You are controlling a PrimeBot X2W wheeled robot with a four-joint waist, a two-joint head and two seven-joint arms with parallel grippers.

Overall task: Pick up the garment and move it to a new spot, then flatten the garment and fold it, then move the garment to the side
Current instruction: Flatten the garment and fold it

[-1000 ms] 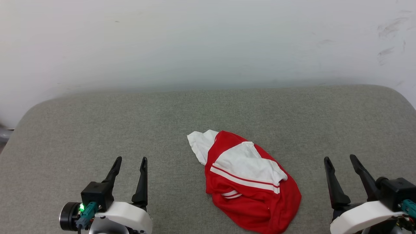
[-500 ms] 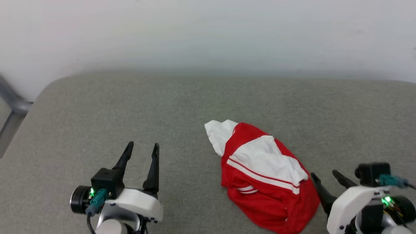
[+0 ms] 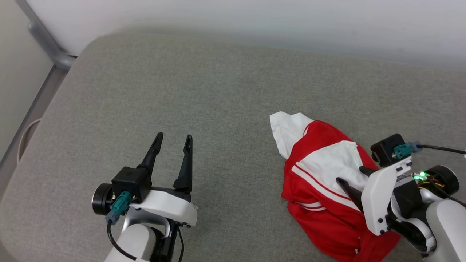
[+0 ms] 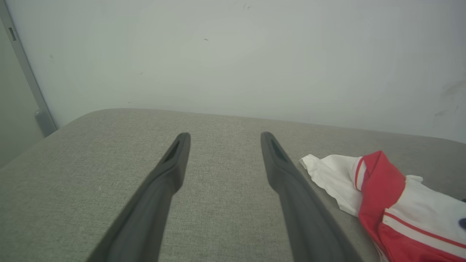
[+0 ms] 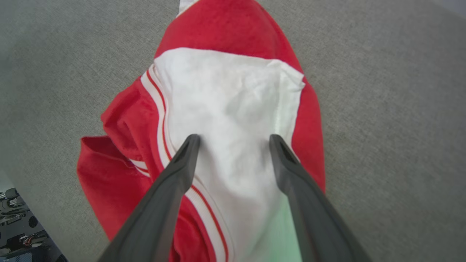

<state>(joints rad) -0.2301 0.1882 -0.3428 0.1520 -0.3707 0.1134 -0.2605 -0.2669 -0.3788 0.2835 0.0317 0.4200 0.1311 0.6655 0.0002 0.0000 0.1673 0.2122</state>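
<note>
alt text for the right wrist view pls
The right gripper, its two dark fingers spread open, frames the white panel of a crumpled bright red fabric shirt with red-and-white striped trim, lying on a grey fabric-covered table top. Whether the tips touch the cloth is unclear.

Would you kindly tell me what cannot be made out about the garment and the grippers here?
1. Garment: in the head view its near edge is cut off by the bottom edge and hidden behind the right arm.
2. Right gripper: it is open above the garment, but the right wrist view does not settle whether its tips touch the cloth.
3. Garment's lower layers: its own folds hide them in every view.
</note>
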